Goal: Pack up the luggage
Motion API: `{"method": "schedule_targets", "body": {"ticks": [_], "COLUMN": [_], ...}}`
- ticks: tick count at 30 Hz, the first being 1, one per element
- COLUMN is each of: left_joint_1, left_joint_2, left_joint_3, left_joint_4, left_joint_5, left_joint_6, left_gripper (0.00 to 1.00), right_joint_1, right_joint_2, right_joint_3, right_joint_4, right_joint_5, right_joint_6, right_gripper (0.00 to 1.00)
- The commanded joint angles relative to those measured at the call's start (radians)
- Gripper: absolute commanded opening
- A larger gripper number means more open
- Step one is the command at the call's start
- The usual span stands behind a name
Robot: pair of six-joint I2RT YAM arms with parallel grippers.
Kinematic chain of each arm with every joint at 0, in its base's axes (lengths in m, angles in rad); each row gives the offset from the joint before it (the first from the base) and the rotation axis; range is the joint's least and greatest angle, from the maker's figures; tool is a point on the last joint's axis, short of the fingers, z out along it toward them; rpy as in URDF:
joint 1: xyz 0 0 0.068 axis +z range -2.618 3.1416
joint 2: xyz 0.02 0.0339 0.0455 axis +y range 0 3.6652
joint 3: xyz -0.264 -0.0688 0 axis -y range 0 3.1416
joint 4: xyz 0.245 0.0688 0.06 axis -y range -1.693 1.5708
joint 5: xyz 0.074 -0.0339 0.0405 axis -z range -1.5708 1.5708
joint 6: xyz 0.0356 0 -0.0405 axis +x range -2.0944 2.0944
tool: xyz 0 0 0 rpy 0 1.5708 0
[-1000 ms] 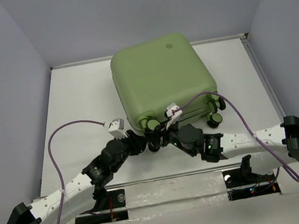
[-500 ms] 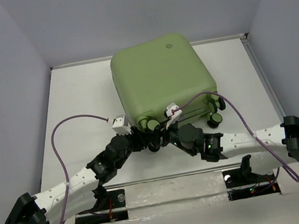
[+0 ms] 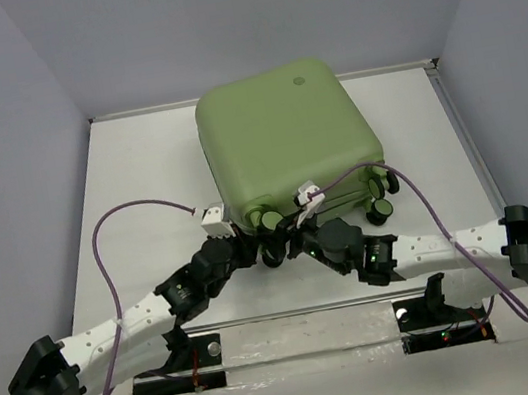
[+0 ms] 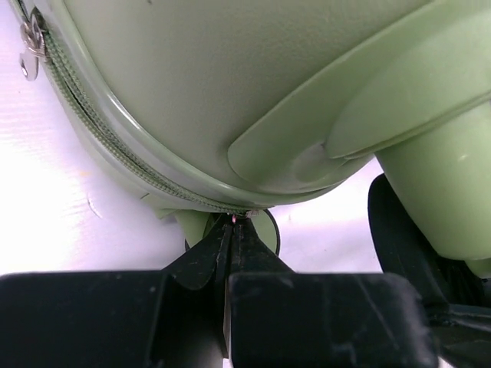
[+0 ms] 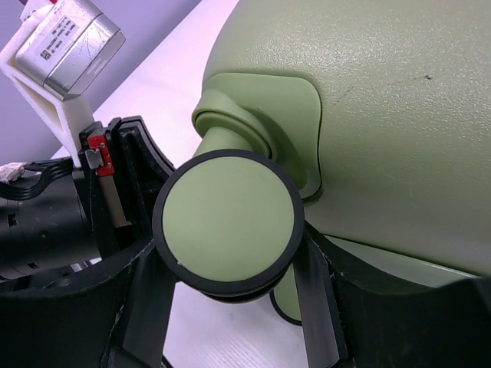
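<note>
The luggage (image 3: 285,143) lies flat on the table (image 3: 139,178), at the far middle, a little turned. Its lid is shut, so the inside is hidden and I cannot tell what is in it. The round logo (image 3: 298,79) is on the top shell, near the far edge. The wheels point to the arms, and some of them stand at the near right corner (image 3: 382,206).

Both arms reach in to the near edge of the luggage and meet there, close to each other.

The left claw (image 4: 234,230) is clenched, its two fingers pressed together. The tip is right at the zipper (image 4: 84,115), under the rounded corner of the shell. Whether something thin is pinched there, I cannot tell. The zipper looks closed along this corner, and a metal pull (image 4: 32,42) hangs further up the seam.

The right claw (image 5: 230,280) has its fingers apart, and one wheel (image 5: 228,222) sits between them, its flat green face to the camera. If the fingers press the wheel or only stand beside it, I cannot tell. The left arm's camera block (image 5: 69,46) is just beside this wheel.
</note>
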Motion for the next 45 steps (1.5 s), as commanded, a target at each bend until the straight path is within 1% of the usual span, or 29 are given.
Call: {"method": "schedule_targets", "body": {"ticks": [1, 7, 10, 12, 15, 16, 17, 18, 19, 20, 24, 26, 27, 29, 30, 31, 32, 33, 34, 35, 37, 38, 40, 41, 42, 43, 45], "left_joint_1": [0.012, 0.012, 0.023, 0.043, 0.101, 0.151, 0.184, 0.219, 0.257, 0.323, 0.397, 0.403, 0.403, 0.403, 0.403, 0.403, 0.405, 0.403, 0.403, 0.402, 0.402, 0.403, 0.403, 0.403, 0.403, 0.403, 0.403], "left_joint_2": [-0.04, -0.137, -0.154, -0.163, -0.167, -0.157, -0.149, -0.141, -0.135, -0.123, -0.109, -0.146, -0.164, -0.255, -0.288, -0.355, -0.385, -0.41, -0.449, -0.462, -0.474, -0.468, -0.456, -0.442, -0.439, -0.437, -0.448], "left_joint_3": [0.055, 0.053, 0.059, 0.07, 0.085, 0.089, 0.095, 0.098, 0.098, 0.098, 0.131, 0.165, 0.174, 0.196, 0.225, 0.242, 0.284, 0.311, 0.334, 0.389, 0.441, 0.491, 0.533, 0.57, 0.585, 0.595, 0.607], "left_joint_4": [-0.125, -0.277, -0.365, -0.386, -0.373, -0.354, -0.328, -0.308, -0.288, -0.239, -0.203, -0.206, -0.212, -0.235, -0.261, -0.274, -0.295, -0.295, -0.319, -0.341, -0.361, -0.372, -0.393, -0.401, -0.41, -0.418, -0.41], "left_joint_5": [-0.23, -0.304, -0.331, -0.331, -0.334, -0.328, -0.322, -0.284, -0.284, -0.238, -0.219, -0.187, -0.17, -0.134, -0.124, -0.115, -0.112, -0.109, -0.106, -0.107, -0.103, -0.088, -0.048, -0.037, -0.026, 0.007, 0.043], "left_joint_6": [-0.038, -0.118, -0.15, -0.147, -0.108, -0.094, -0.072, -0.062, -0.049, -0.036, -0.029, -0.028, -0.023, -0.014, -0.006, 0.003, 0.032, 0.049, 0.067, 0.095, 0.115, 0.123, 0.139, 0.141, 0.14, 0.144, 0.146], "left_gripper": [0.06, 0.06, 0.06, 0.06, 0.06, 0.06, 0.06, 0.06, 0.06, 0.06, 0.06, 0.08, 0.28, 0.48, 0.68, 0.75, 0.95, 0.95, 0.99, 0.99, 0.99, 0.99, 0.99, 0.99, 0.99, 0.99, 0.99], "right_joint_1": [-0.013, -0.013, -0.013, -0.013, -0.013, -0.013, -0.013, -0.013, -0.013, -0.013, 0.007, 0.007, 0.017, 0.027, 0.04, 0.054, 0.063, 0.076, 0.097, 0.097, 0.111, 0.137, 0.16, 0.189, 0.189, 0.2, 0.2], "right_joint_2": [-0.116, -0.22, -0.28, -0.312, -0.366, -0.387, -0.395, -0.403, -0.409, -0.415, -0.385, -0.356, -0.314, -0.267, -0.209, -0.178, -0.112, -0.112, -0.048, -0.015, 0.048, 0.107, 0.164, 0.202, 0.215, 0.217, 0.174], "right_joint_3": [-0.038, -0.083, -0.103, -0.113, -0.139, -0.15, -0.153, -0.153, -0.153, -0.152, -0.129, -0.114, -0.094, -0.065, -0.045, 0.003, 0.067, 0.068, 0.134, 0.17, 0.247, 0.324, 0.403, 0.464, 0.483, 0.492, 0.473], "right_joint_4": [0.068, -0.009, -0.044, -0.084, -0.113, -0.121, -0.124, -0.127, -0.13, -0.133, -0.135, -0.123, -0.113, -0.086, -0.078, -0.066, -0.066, -0.064, -0.061, -0.061, -0.076, -0.098, -0.127, -0.167, -0.188, -0.231, -0.27], "right_joint_5": [0.057, 0.081, 0.075, 0.058, 0.038, 0.024, 0.014, 0.006, 0.001, -0.009, -0.029, -0.063, -0.087, -0.109, -0.124, -0.135, -0.146, -0.146, -0.146, -0.152, -0.154, -0.16, -0.148, -0.11, -0.073, -0.009, 0.041], "right_joint_6": [0.021, 0.023, 0.026, 0.034, 0.041, 0.043, 0.041, 0.043, 0.041, 0.035, 0.02, 0.014, 0.009, -0.005, -0.012, -0.031, -0.04, -0.052, -0.078, -0.087, -0.101, -0.121, -0.15, -0.173, -0.179, -0.17, -0.143], "right_gripper": [0.07, 0.07, 0.07, 0.07, 0.07, 0.07, 0.07, 0.07, 0.07, 0.07, 0.07, 0.07, 0.07, 0.07, 0.07, 0.07, 0.07, 0.07, 0.07, 0.07, 0.07, 0.19, 0.38, 0.6, 0.69, 0.83, 0.96]}}
